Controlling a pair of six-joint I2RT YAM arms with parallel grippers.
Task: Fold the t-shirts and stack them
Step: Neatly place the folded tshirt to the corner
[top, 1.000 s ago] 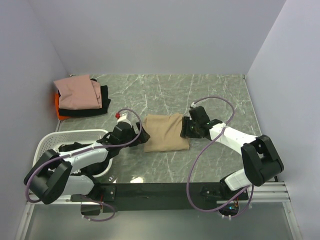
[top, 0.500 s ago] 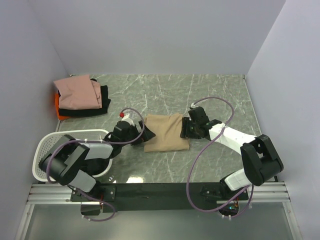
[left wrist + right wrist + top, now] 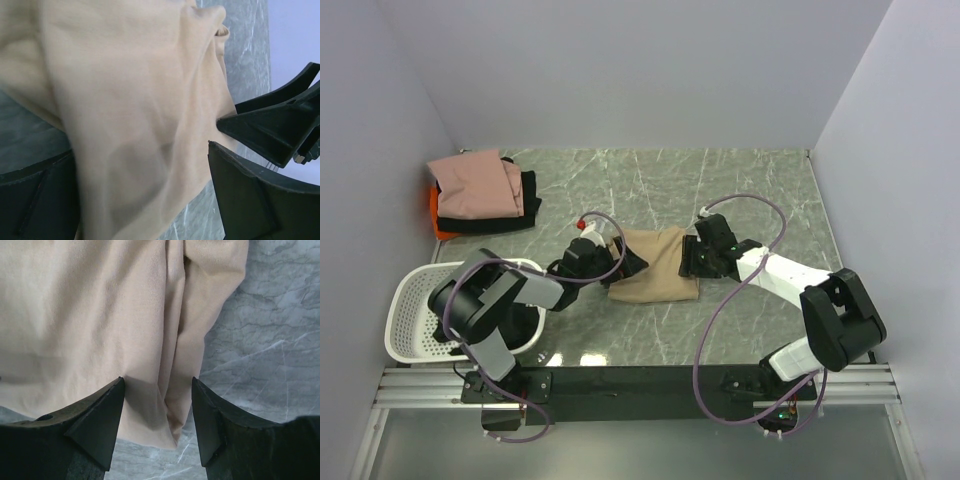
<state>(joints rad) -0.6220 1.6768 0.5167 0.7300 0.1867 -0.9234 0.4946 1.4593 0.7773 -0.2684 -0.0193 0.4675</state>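
Observation:
A folded tan-beige t-shirt [image 3: 658,266] lies on the marble table in the middle. My left gripper [image 3: 626,262] is at its left edge, open, with the tan cloth [image 3: 135,100] bunched between the wide-apart fingers [image 3: 250,200]. My right gripper [image 3: 692,258] is at the shirt's right edge, open, its fingers [image 3: 100,420] straddling a folded corner of the tan cloth [image 3: 90,315] on the table. The right gripper's black fingers also show in the left wrist view [image 3: 280,125]. A stack of folded shirts, dusty pink [image 3: 472,185] over black [image 3: 525,190] and orange [image 3: 438,220], sits at the back left.
A white perforated basket [image 3: 412,300] stands at the near left, partly under the left arm. Grey walls close in the table at the left, back and right. The black base rail [image 3: 640,382] runs along the near edge.
My left arm has swung right from over the basket, and its gripper now reaches onto the tan shirt's left edge, bunching it. The right gripper has hardly moved.

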